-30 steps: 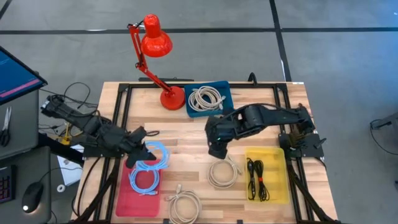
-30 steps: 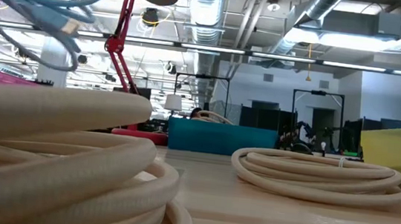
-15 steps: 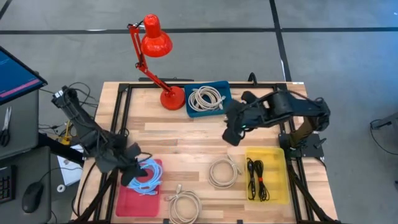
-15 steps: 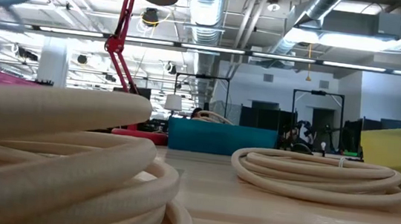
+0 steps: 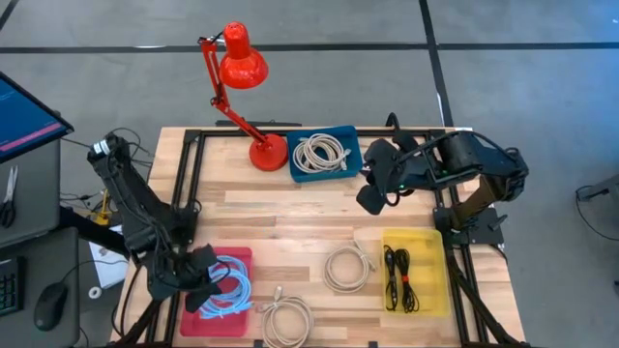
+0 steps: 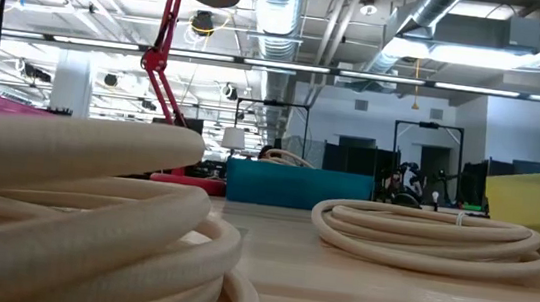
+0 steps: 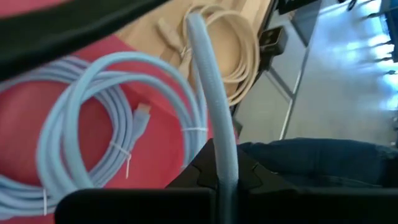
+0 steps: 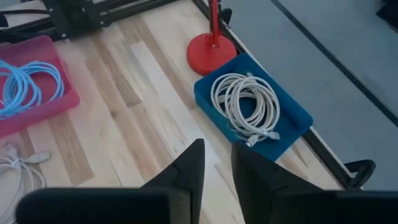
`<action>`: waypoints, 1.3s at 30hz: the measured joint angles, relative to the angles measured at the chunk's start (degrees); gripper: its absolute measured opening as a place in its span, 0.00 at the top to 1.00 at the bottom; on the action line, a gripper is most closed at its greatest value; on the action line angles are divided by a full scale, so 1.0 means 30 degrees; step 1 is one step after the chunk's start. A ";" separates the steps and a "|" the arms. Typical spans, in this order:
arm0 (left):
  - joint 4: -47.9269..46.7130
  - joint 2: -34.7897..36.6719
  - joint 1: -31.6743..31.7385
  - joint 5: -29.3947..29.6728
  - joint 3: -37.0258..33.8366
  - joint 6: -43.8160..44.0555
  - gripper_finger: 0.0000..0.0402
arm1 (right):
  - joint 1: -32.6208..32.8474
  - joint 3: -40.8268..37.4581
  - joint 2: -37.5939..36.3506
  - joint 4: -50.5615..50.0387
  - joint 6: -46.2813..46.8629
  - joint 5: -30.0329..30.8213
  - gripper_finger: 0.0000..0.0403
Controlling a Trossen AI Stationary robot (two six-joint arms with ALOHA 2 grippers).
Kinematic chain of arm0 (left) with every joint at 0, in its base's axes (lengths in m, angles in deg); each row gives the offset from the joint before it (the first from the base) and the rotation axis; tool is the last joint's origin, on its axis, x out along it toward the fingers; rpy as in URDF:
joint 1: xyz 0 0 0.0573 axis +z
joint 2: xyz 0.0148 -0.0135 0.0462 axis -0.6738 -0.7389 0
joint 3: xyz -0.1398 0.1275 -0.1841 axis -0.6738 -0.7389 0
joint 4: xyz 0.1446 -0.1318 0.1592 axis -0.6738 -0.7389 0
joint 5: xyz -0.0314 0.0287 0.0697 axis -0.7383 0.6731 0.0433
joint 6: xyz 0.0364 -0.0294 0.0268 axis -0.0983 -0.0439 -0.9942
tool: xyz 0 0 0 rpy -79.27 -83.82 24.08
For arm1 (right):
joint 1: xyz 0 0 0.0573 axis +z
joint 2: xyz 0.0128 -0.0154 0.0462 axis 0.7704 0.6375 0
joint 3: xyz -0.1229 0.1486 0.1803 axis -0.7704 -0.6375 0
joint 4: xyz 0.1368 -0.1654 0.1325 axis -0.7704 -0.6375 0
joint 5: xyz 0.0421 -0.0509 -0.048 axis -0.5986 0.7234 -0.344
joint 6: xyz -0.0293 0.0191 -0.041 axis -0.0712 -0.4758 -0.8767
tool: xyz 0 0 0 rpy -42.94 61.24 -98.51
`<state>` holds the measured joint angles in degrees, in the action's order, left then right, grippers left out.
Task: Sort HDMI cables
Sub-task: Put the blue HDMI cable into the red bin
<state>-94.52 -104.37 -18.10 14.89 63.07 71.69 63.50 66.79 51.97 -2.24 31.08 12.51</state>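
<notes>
My left gripper (image 5: 205,291) is over the red tray (image 5: 207,325) at the near left, shut on a light-blue HDMI cable (image 7: 212,106). Light-blue coils (image 5: 232,284) lie in that tray. My right gripper (image 5: 371,199) hangs above the wood right of centre, its fingers (image 8: 193,168) a little apart with nothing between them. One beige coil (image 5: 321,152) lies in the blue tray (image 5: 350,135). Two more (image 5: 347,268) (image 5: 285,318) lie on the table. Black bundles (image 5: 399,277) lie in the yellow tray (image 5: 431,290). My left gripper pinches a single light-blue strand (image 7: 225,163) between its two fingers. The strand runs on past the fingertips in a curve above the red tray. Whether the coil it belongs to rests on the tray or hangs clear, I cannot tell.
A red desk lamp (image 5: 242,68) stands at the far edge with its base (image 5: 268,152) beside the blue tray. Black frame rails (image 5: 184,184) run along the table's sides. Bare wood (image 5: 290,213) lies in the table's middle.
My left gripper has carried the light-blue cable toward the table's near left corner and now stands over the red tray. My right gripper has drawn back from the beige coil on the table toward the far right.
</notes>
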 joint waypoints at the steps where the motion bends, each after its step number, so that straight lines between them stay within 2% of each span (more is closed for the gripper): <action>1: 0.0000 -0.0234 -0.0102 -0.0013 0.0000 0.0214 1.00 | 0.0000 0.0000 0.0000 -0.0001 -0.0005 0.0000 0.83; 6: -0.0092 -0.1594 -0.0294 -0.0598 0.0001 0.0609 1.00 | -0.0019 0.0000 0.0007 0.0000 -0.0392 0.0007 0.83; 14: -0.1870 -0.4347 -0.0294 -0.4402 0.0007 0.0619 1.00 | -0.0022 0.0000 0.0007 0.0004 -0.0452 0.0007 0.83; 22: -0.1923 -0.4880 -0.0294 -0.4423 0.0001 0.0612 0.98 | -0.0022 -0.0007 0.0015 0.0006 -0.0459 0.0007 0.83; 27: -0.1916 -0.4357 -0.0294 -0.4379 0.0003 0.0604 0.90 | -0.0029 -0.0007 0.0015 0.0006 -0.0463 0.0007 0.83; 36: -0.1839 -0.3243 -0.0294 -0.4436 0.0004 0.0535 0.68 | -0.0015 -0.0007 0.0022 0.0006 -0.1289 -0.0087 0.83; 39: -0.1858 -0.2584 -0.0286 -0.5443 0.0007 -0.0029 0.63 | 0.0000 -0.0007 0.0022 0.0006 -0.2064 -0.0144 0.83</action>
<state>-100.09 -112.12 -18.96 -1.44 63.09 71.60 63.50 66.77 52.04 -2.22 24.89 12.08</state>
